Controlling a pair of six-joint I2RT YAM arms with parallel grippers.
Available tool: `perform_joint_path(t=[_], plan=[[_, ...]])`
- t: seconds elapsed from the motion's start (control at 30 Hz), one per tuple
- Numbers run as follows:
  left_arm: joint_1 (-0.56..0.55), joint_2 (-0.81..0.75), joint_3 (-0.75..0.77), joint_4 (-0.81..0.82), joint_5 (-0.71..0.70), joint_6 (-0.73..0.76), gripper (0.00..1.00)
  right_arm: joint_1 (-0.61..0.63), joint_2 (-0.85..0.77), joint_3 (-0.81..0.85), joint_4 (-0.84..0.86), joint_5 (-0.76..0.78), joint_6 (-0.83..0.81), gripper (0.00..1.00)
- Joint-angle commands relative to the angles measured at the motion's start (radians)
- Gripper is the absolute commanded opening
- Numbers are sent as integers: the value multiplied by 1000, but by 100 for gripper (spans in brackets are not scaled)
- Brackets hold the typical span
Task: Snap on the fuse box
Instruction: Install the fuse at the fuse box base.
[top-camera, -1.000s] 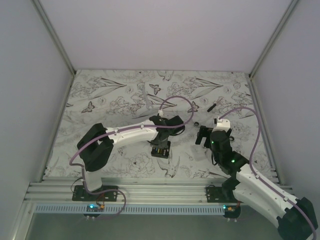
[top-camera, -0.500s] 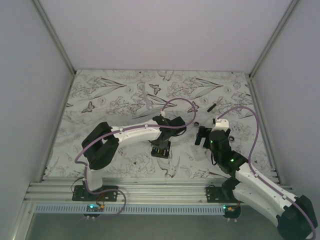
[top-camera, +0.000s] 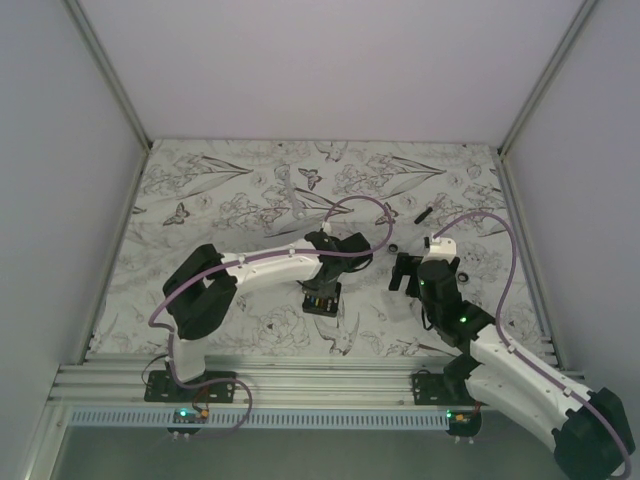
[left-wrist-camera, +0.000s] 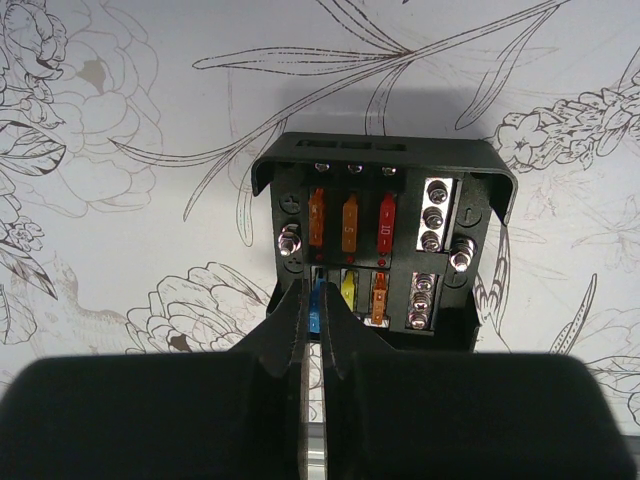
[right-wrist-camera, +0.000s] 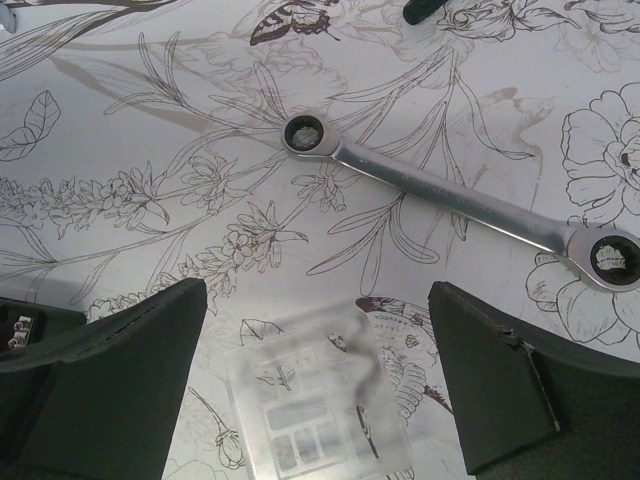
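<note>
**Left pincer pressed shut at the fuse box, right pincer spread wide**

We see the fuse box (left-wrist-camera: 385, 255) lying open on the flower-printed table (left-wrist-camera: 120, 120), its orange, red and yellow pieces showing. Its near edge is hidden behind the left gripper (left-wrist-camera: 312, 300). That pincer's fingers are pressed together at a blue piece (left-wrist-camera: 316, 315) in the lower row; whether they truly pinch it we cannot tell. The right gripper (right-wrist-camera: 318, 330) stands spread wide, holding nothing, above a clear plastic cover (right-wrist-camera: 318, 410) whose outline is faint against the print. Beyond it lies a metal wrench (right-wrist-camera: 450, 200). A black stick (right-wrist-camera: 422, 10) is cut off at the top edge.
</note>
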Motion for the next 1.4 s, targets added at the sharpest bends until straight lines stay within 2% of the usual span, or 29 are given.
perform_joint_path(t=[0.0, 0.73, 1.37], plan=[[-5, -22, 1, -54, -28, 15, 0, -6, -1, 22, 28, -4, -5, 100], [-4, 51, 6, -59, -14, 17, 0, -5, 13, 24, 32, -13, -7, 99], [-5, -7, -5, -66, -25, 17, 0, -5, 14, 24, 32, -16, -8, 100]])
